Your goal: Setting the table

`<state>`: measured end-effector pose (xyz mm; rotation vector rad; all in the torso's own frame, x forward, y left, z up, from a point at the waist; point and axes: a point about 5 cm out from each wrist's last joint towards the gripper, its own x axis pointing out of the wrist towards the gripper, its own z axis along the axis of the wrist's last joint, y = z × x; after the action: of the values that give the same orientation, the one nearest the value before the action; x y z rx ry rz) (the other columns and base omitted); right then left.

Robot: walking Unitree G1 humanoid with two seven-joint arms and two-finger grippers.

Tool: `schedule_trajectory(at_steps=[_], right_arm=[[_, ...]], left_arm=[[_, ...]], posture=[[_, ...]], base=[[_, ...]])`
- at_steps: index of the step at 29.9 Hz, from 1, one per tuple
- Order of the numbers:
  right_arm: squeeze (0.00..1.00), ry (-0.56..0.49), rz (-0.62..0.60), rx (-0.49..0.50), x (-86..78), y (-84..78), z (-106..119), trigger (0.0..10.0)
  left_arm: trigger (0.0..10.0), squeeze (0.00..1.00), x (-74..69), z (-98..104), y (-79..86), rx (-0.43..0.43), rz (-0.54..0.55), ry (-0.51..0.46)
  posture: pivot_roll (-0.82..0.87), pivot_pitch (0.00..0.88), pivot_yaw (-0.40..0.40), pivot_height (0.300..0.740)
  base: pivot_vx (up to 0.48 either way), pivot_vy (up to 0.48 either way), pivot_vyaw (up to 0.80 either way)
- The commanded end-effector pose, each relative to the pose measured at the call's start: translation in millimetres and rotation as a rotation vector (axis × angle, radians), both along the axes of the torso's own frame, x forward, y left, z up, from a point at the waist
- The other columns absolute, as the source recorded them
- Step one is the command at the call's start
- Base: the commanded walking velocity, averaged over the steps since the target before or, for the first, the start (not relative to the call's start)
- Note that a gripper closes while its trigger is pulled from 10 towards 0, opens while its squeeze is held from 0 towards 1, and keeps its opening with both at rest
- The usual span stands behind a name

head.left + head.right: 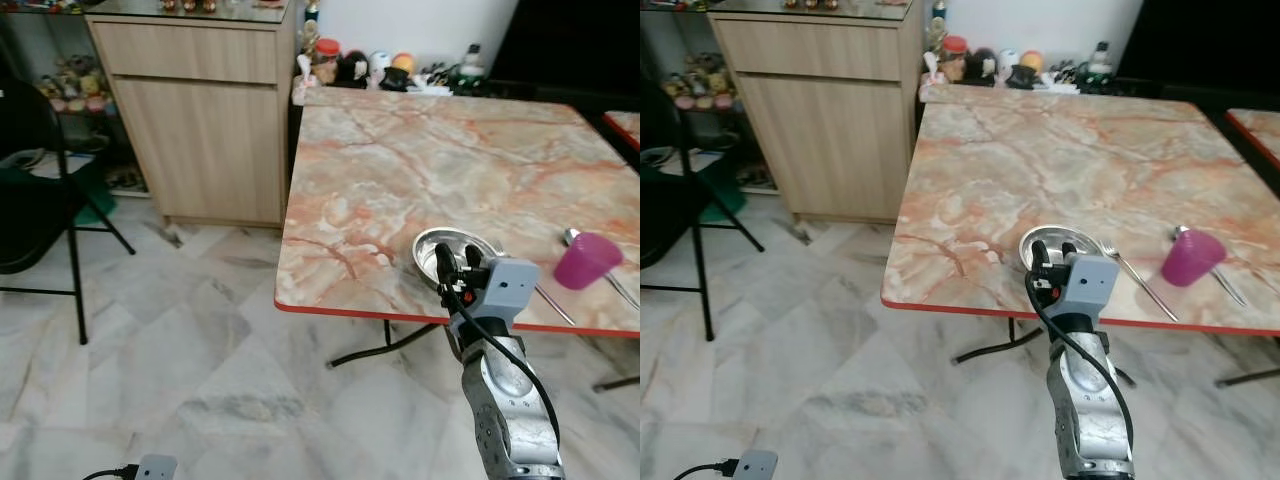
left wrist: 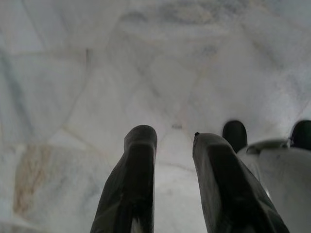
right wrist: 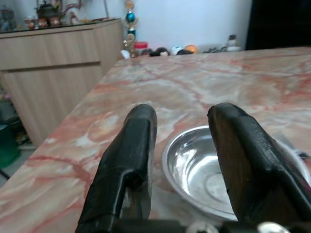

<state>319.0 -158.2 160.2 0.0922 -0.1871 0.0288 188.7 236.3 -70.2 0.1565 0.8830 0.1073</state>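
A steel bowl (image 1: pixel 428 246) sits near the front edge of the marble table (image 1: pixel 450 150). To its right lie a fork (image 1: pixel 548 299), a spoon (image 1: pixel 572 237) and an upright pink cup (image 1: pixel 587 260). My right gripper (image 1: pixel 457 262) hovers at the bowl's near rim, open, with nothing between its fingers. In the right wrist view the bowl (image 3: pixel 204 170) lies just beyond and below the spread fingers (image 3: pixel 138 141). My left gripper (image 2: pixel 170 145) hangs over the floor, its fingers slightly apart and empty.
A wooden cabinet (image 1: pixel 200 110) stands left of the table, and a black folding chair (image 1: pixel 40 200) further left. Jars and small toys (image 1: pixel 360 65) crowd the table's far edge. A second table's red corner (image 1: pixel 625 125) shows at the right. Pale marble floor (image 1: pixel 180 340) lies in front.
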Motion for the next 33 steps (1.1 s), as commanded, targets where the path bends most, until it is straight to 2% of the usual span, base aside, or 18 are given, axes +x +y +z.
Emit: schedule_trajectory(at_steps=[1, 9, 33], right_arm=[[0.00, -0.007, -0.013, -0.006, -0.5, -3.8, 1.2, 10.0], [0.00, -0.004, -0.014, -0.006, -0.5, -4.0, 0.2, 10.0], [0.00, -0.004, -0.010, -0.006, 0.3, -3.5, 0.2, 10.0]], left_arm=[[10.0, 0.00, -2.5, -2.2, -3.3, -0.008, -0.018, 0.015], [10.0, 0.00, -2.1, -2.4, -4.7, -0.006, -0.023, 0.014], [10.0, 0.00, -2.1, -2.3, -4.3, -0.015, -0.003, 0.011]], posture=[[0.01, 0.128, -0.034, 0.740], [0.01, 0.127, -0.034, 0.740], [0.01, 0.130, -0.037, 0.740]], base=[[0.000, 0.000, 0.00], [0.000, -0.414, 0.00], [0.000, 0.000, 0.00]])
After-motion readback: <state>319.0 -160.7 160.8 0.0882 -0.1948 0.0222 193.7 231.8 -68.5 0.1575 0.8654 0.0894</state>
